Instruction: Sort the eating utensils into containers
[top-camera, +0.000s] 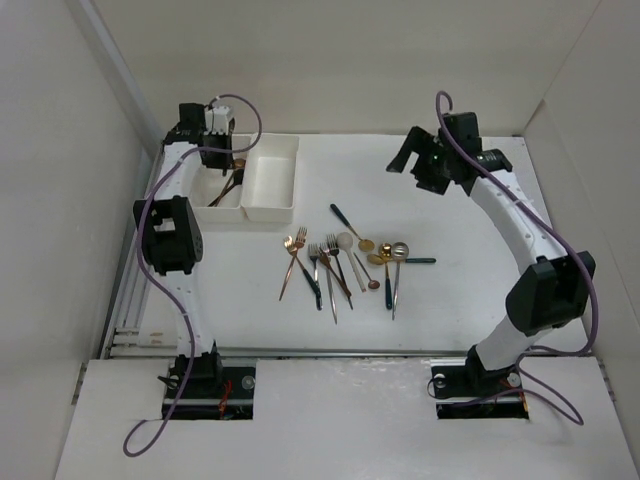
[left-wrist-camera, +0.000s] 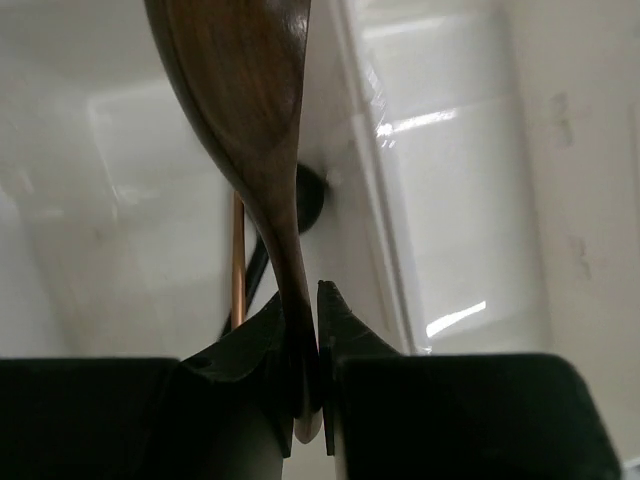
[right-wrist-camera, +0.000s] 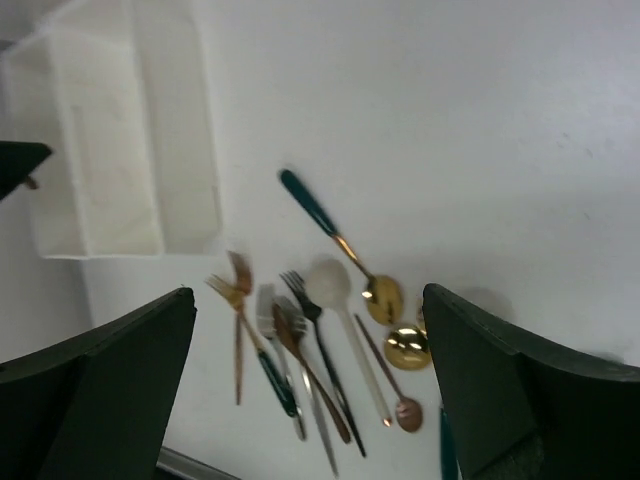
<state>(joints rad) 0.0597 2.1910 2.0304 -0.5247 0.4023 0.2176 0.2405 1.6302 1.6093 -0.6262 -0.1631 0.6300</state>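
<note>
Left end effector (left-wrist-camera: 300, 300) clenches a brown spoon (left-wrist-camera: 240, 100) by its handle, above the left bin (top-camera: 222, 215).

The white counter (top-camera: 450, 200) carries two white bins at its far left corner. The left bin (top-camera: 222, 214) and the right bin (top-camera: 272, 178) stand side by side with their long walls touching. Near the middle, close to the bins, lies a loose cluster of utensils. At its left a copper fork (top-camera: 290, 265) points its tines toward the far edge. Just beside it, several silver forks (top-camera: 330, 280) cross one another. A green-handled gold spoon (top-camera: 350, 226) lies diagonally on the far side. A white spoon (top-camera: 346, 241) lies next to it, and at the right is a gold spoon (top-camera: 398, 251) whose dark handle points right.
</note>
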